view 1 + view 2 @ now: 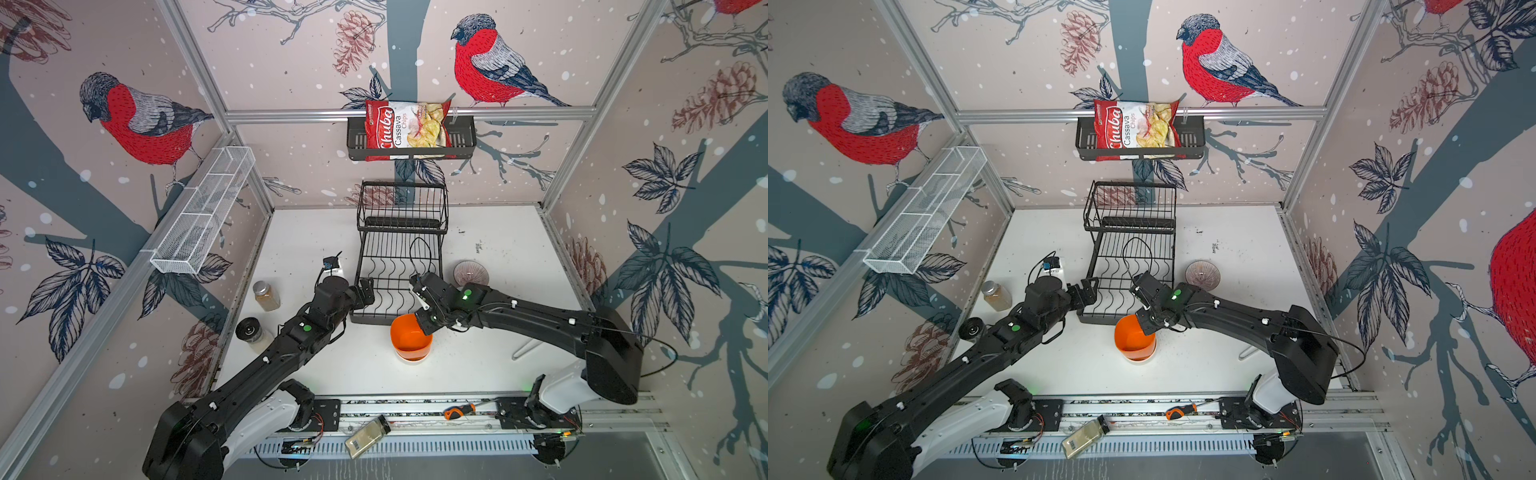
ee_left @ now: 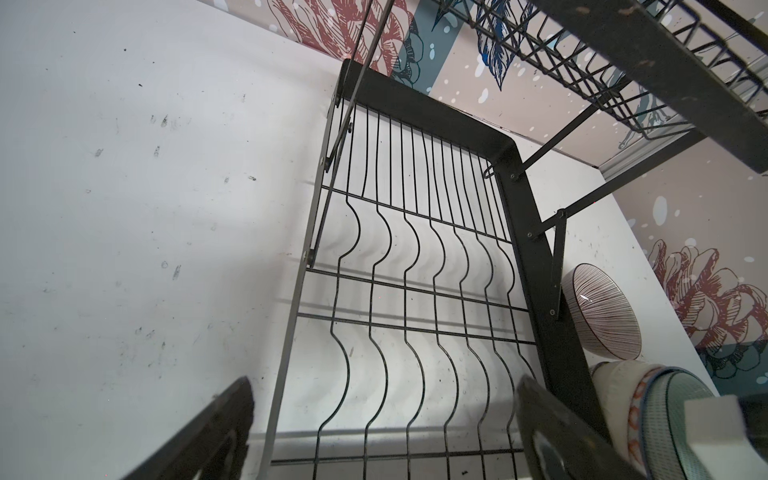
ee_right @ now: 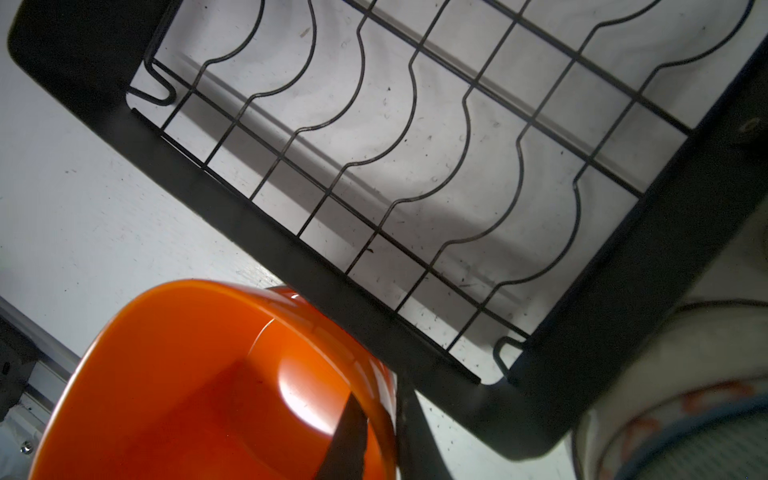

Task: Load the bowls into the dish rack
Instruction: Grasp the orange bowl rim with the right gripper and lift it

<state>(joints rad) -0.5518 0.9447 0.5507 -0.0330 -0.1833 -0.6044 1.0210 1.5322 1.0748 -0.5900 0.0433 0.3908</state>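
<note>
Left end effector (image 1: 365, 293) hangs spread wide, empty, at the near-left corner of the black wire two-tier dish rack (image 1: 399, 266), right end effector (image 3: 378, 415) pinches the rim of the squarish orange plastic bowl (image 1: 409, 343) on the white tabletop (image 1: 498, 249) just before the rack: grasp step, next likely a lift over the near frame bar.
</note>
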